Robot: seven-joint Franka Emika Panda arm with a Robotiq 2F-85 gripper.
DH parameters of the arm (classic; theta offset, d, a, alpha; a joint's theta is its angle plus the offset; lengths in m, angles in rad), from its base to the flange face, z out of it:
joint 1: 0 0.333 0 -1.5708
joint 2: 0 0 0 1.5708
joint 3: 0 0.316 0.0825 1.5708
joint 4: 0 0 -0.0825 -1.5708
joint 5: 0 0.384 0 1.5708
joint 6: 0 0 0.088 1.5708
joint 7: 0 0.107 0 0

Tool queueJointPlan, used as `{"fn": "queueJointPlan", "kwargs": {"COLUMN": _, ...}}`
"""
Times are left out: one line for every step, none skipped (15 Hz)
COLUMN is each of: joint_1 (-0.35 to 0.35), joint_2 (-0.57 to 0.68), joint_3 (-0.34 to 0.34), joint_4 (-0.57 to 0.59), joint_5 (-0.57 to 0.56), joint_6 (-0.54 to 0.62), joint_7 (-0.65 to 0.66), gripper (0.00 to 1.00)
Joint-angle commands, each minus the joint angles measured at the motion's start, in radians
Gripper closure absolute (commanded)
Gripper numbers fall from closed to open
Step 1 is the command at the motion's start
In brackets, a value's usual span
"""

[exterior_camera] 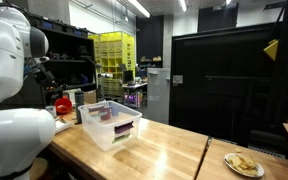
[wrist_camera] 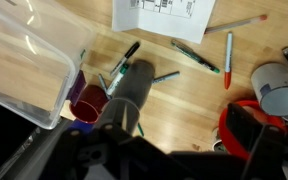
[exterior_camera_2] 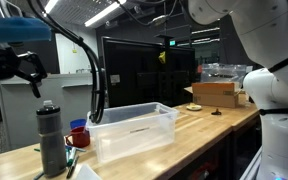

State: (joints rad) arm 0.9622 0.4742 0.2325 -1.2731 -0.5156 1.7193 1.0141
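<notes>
You're hovering gripper (exterior_camera_2: 30, 72) over bottle (wrist_camera: 130, 88), jaws spread wide, gripping nothing. 1 red cup (wrist_camera: 88, 101) sitting just beside bottle, bin (wrist_camera: 19, 60) next to both.

Both exterior views sit low beside the bench (exterior_camera: 169, 150), facing the clear plastic bin (exterior_camera: 112, 125) from different angles. The wrist view looks straight down, sharing the bin's corner.

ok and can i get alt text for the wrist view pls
Looking straight down on a grey bottle standing on a wooden table, with a red cup beside it and a clear plastic bin at left. Pens and markers lie scattered beyond it, below a printed sheet at the top edge. A grey can sits at right.
</notes>
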Motion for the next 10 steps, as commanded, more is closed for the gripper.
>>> {"fn": "queueJointPlan", "kwargs": {"joint_1": 0.035, "joint_2": 0.02, "joint_3": -0.042, "joint_4": 0.07, "joint_5": 0.003, "joint_6": -0.03, "joint_7": -0.015, "gripper": 0.0}}
{"fn": "queueJointPlan", "kwargs": {"joint_1": 0.037, "joint_2": 0.021, "joint_3": -0.049, "joint_4": 0.085, "joint_5": 0.003, "joint_6": -0.039, "joint_7": -0.021, "gripper": 0.0}}
{"fn": "queueJointPlan", "kwargs": {"joint_1": 0.021, "joint_2": 0.021, "joint_3": -0.029, "joint_4": 0.094, "joint_5": -0.009, "joint_6": -0.046, "joint_7": -0.018, "gripper": 0.0}}
{"fn": "queueJointPlan", "kwargs": {"joint_1": 0.022, "joint_2": 0.023, "joint_3": -0.032, "joint_4": 0.108, "joint_5": -0.011, "joint_6": -0.055, "joint_7": -0.021, "gripper": 0.0}}
{"fn": "queueJointPlan", "kwargs": {"joint_1": 0.02, "joint_2": 0.026, "joint_3": -0.033, "joint_4": 0.127, "joint_5": -0.008, "joint_6": -0.073, "joint_7": -0.027, "gripper": 0.0}}
{"fn": "queueJointPlan", "kwargs": {"joint_1": 0.036, "joint_2": 0.034, "joint_3": -0.06, "joint_4": 0.156, "joint_5": 0.015, "joint_6": -0.103, "joint_7": -0.041, "gripper": 0.0}}
{"fn": "queueJointPlan", "kwargs": {"joint_1": 0.032, "joint_2": 0.046, "joint_3": -0.061, "joint_4": 0.188, "joint_5": 0.039, "joint_6": -0.156, "joint_7": -0.055, "gripper": 0.0}}
{"fn": "queueJointPlan", "kwargs": {"joint_1": 0.025, "joint_2": 0.059, "joint_3": -0.06, "joint_4": 0.221, "joint_5": 0.077, "joint_6": -0.225, "joint_7": -0.08, "gripper": 0.0}}
{"fn": "queueJointPlan", "kwargs": {"joint_1": 0.021, "joint_2": 0.065, "joint_3": -0.061, "joint_4": 0.242, "joint_5": 0.099, "joint_6": -0.258, "joint_7": -0.098, "gripper": 0.0}}
{"fn": "queueJointPlan", "kwargs": {"joint_1": 0.021, "joint_2": 0.072, "joint_3": -0.065, "joint_4": 0.264, "joint_5": 0.115, "joint_6": -0.297, "joint_7": -0.113, "gripper": 0.0}}
